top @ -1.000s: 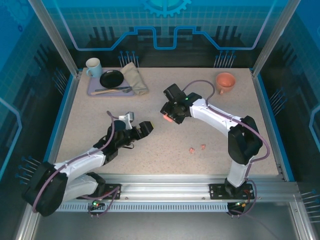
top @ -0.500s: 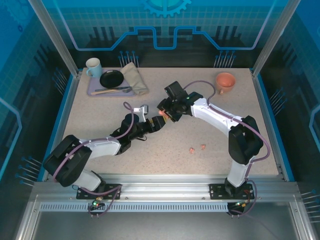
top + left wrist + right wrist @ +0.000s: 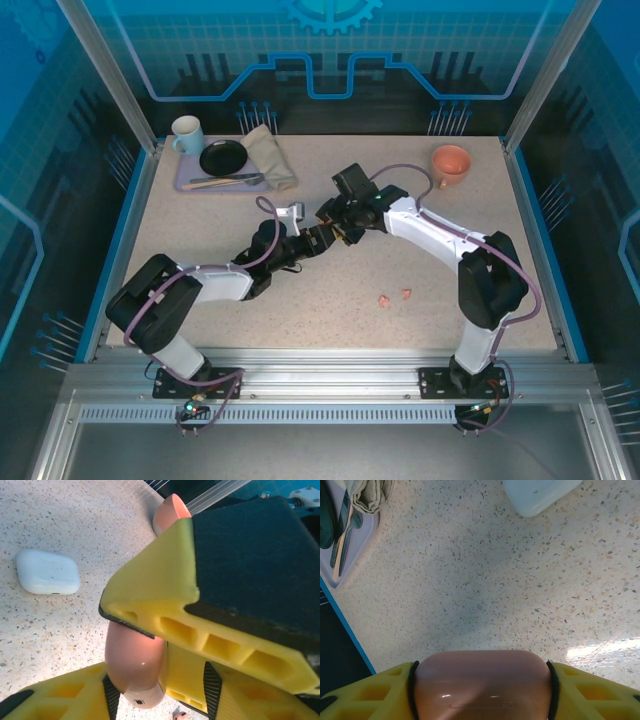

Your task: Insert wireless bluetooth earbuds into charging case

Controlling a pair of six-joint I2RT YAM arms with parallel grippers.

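A lavender tray [image 3: 184, 183] sits at the far left corner of the speckled tabletop [image 3: 330, 300]. It holds a white mug [image 3: 186, 131], a black plate [image 3: 222, 157] and utensils [image 3: 225, 181], with a folded beige cloth [image 3: 270, 157] along its right edge. An orange cup [image 3: 451, 163] stands near the far right corner.

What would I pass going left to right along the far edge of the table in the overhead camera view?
white mug → black dish → folded cloth → orange cup
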